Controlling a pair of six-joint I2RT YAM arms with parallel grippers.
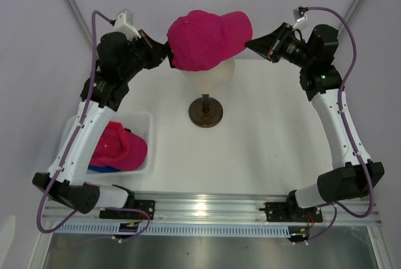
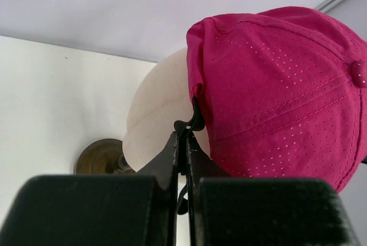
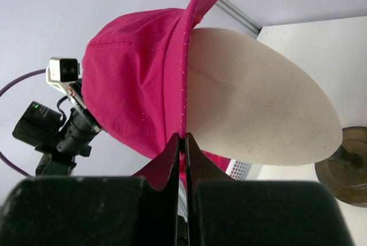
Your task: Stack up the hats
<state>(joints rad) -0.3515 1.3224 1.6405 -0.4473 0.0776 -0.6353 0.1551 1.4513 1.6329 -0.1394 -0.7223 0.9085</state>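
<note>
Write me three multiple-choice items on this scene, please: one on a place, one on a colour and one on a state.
1. Where does the magenta cap at the far side sit?
A. On the mannequin head
B. Flat on the table
C. On the floor

2. What colour peeks from under the pink cap in the basket?
A. Green
B. Blue
C. Yellow

3. How is the right gripper?
A. Wide open
B. Out of view
C. Shut on the cap's brim

Answers: 1 A, the cap covers the cream head; 2 B, blue fabric shows at the basket's near edge; 3 C, its fingers meet on the brim's edge.
</note>
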